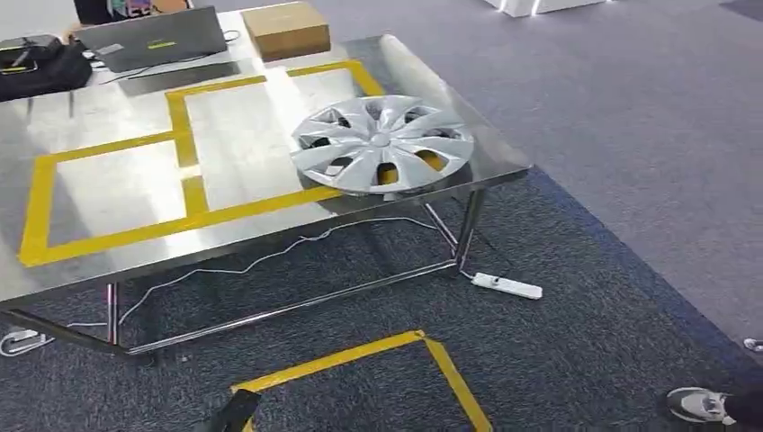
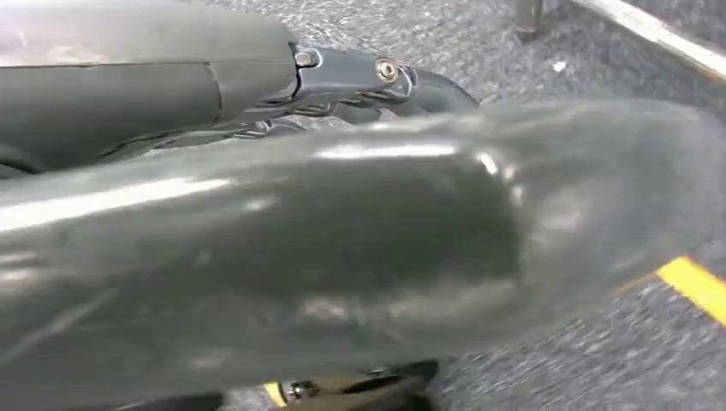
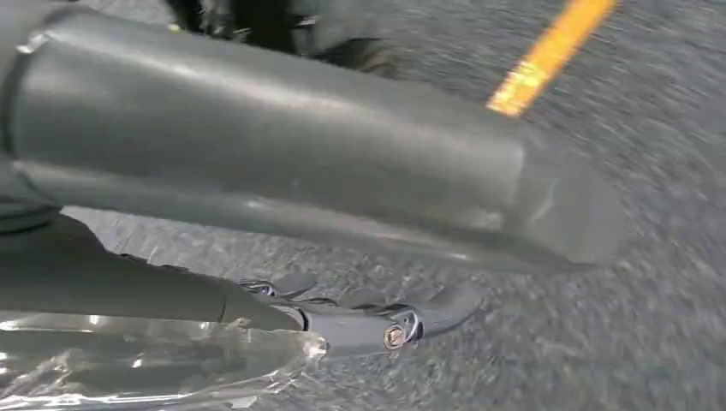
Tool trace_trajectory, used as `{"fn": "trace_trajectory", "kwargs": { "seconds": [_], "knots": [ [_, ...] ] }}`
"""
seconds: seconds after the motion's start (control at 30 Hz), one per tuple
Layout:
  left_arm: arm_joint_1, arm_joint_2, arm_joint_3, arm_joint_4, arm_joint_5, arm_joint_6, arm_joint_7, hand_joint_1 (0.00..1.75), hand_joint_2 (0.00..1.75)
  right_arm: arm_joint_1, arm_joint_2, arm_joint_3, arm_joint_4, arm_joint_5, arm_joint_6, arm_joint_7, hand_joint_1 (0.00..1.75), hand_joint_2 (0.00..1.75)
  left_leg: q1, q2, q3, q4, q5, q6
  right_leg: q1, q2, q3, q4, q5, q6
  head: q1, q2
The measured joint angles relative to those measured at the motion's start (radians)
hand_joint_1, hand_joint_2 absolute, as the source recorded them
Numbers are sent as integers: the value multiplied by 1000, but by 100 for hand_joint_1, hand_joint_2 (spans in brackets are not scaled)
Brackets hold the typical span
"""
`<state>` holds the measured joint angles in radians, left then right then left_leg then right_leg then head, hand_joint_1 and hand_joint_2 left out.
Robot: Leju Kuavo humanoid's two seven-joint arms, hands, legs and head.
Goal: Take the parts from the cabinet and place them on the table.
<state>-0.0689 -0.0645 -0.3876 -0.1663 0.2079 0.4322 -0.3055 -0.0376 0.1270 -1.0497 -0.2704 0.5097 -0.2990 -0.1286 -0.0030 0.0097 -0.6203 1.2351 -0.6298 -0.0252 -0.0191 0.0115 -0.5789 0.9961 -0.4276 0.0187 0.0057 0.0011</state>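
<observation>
- One silver plastic hubcap (image 1: 382, 144) already lies on the steel table (image 1: 108, 261), near its right edge, across yellow tape.
- Left wrist: left hand (image 2: 342, 248) hangs over carpet; blurred, can't tell grasp.
- Right wrist: right hand (image 3: 325, 171) fingers extended, holds nothing.
- Judgement: back to cabinet for next part.

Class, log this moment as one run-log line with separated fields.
part: hubcap flat on table, near corner, over yellow tape | left hand: state unclear | right hand: state unclear | floor: power strip

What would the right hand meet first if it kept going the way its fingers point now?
Most likely just the grey carpet floor. Nothing else lies beyond the right hand; the yellow tape line is off to one side. Depth is unclear.
</observation>
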Motion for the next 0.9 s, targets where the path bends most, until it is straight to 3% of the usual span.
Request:
{"fn": "trace_trajectory", "kwargs": {
  "seconds": [0.03,0.07,0.1,0.13,0.17,0.2,0.23,0.33,0.37,0.4,0.43,0.47,0.5,0.53,0.57,0.6,0.67,0.7,0.73,0.77,0.87,0.9],
  "knots": [
    [3,0,-5,0,-7,0,13,0,0,2,0,17,5,16,9,1,0,0,0,-2,-26,50,-9,0,0,12,-3,0,2,1,0,0],
    [5,0,-8,0,-13,1,21,0,0,3,0,31,8,27,16,2,0,0,0,-2,-30,51,6,1,0,24,-4,0,4,2,0,0],
    [4,0,-13,0,-21,5,31,0,0,4,0,45,13,34,22,3,0,0,0,-3,-12,7,46,4,0,37,-6,1,6,4,0,0],
    [3,0,-18,0,-28,9,39,0,0,3,0,55,16,41,29,3,0,0,2,-8,22,-66,93,6,0,50,-6,1,9,7,0,0],
    [2,0,-25,0,-33,11,45,0,0,3,0,67,19,47,38,2,0,0,4,-25,68,-163,141,9,-1,63,-7,1,11,11,0,0],
    [1,0,-28,0,-37,12,46,0,0,3,0,77,21,51,43,-1,0,0,9,-72,99,-228,160,11,-1,71,-9,1,14,16,0,0],
    [-2,-1,-31,0,-40,13,47,0,0,0,0,85,22,56,47,-1,0,0,13,-83,107,-262,149,15,7,83,-19,12,14,21,-1,0],
    [-8,-3,-39,0,-41,16,61,0,0,5,0,103,27,66,55,7,0,0,4,-61,97,-251,155,32,-3,106,-30,-3,30,45,1,0],
    [-10,-6,-40,0,-41,16,63,0,0,6,-1,106,29,66,54,10,0,0,11,-47,97,-258,163,43,-4,107,-41,-1,31,48,-2,0],
    [-13,-7,-42,0,-41,17,64,0,0,7,0,110,33,67,54,11,0,0,10,-39,96,-258,165,47,-1,62,-51,23,12,49,2,0],
    [-14,-9,-45,0,-41,18,65,0,0,4,-1,115,34,69,55,15,0,0,9,-30,95,-258,165,54,1,27,-74,76,-24,52,11,0],
    [-12,-10,-48,0,-45,18,70,0,0,-1,-1,119,34,72,58,21,0,0,7,-15,95,-258,165,55,1,7,-116,168,-74,57,12,0],
    [-10,-10,-50,0,-48,17,73,0,0,-5,-1,122,35,75,61,28,0,0,5,0,94,-258,165,56,1,-2,-156,259,-113,60,12,0],
    [-10,-10,-51,0,-50,17,75,0,0,-4,-1,125,38,75,64,33,0,0,3,13,93,-257,165,56,1,-6,-181,321,-132,61,12,0],
    [-10,-10,-53,0,-51,16,75,0,0,-2,-1,126,40,76,66,35,0,0,2,24,94,-257,165,56,1,-7,-181,328,-126,61,12,0],
    [-11,-11,-54,0,-53,15,75,0,0,0,-1,126,42,77,67,36,0,0,2,33,94,-257,164,56,1,-7,-155,292,-101,59,12,0],
    [-12,-14,-57,0,-59,11,79,0,0,0,-1,131,42,93,76,51,0,0,2,52,99,-257,161,52,3,-24,-53,117,-26,53,12,0],
    [-12,-14,-58,0,-60,9,80,0,0,-1,-1,139,43,105,81,57,0,0,-1,61,103,-257,158,47,6,-62,-1,31,-5,50,13,0],
    [-12,-15,-61,0,-61,6,82,0,0,-5,-1,148,44,116,87,64,0,0,-10,68,102,-252,152,40,13,-84,13,10,-16,43,15,0],
    [-11,-15,-64,0,-62,3,87,0,0,-7,-1,154,45,122,92,67,0,0,-12,74,103,-253,153,37,11,-66,10,10,-12,36,9,0],
    [-9,-16,-71,0,-63,1,94,0,0,-5,0,165,51,128,93,71,0,0,-10,97,106,-255,152,24,10,-39,1,11,-8,21,11,0],
    [-9,-16,-72,0,-64,1,94,0,0,-4,0,169,51,129,93,71,0,0,-6,62,101,-241,136,14,5,-30,2,7,-3,14,10,0]
  ]
}}
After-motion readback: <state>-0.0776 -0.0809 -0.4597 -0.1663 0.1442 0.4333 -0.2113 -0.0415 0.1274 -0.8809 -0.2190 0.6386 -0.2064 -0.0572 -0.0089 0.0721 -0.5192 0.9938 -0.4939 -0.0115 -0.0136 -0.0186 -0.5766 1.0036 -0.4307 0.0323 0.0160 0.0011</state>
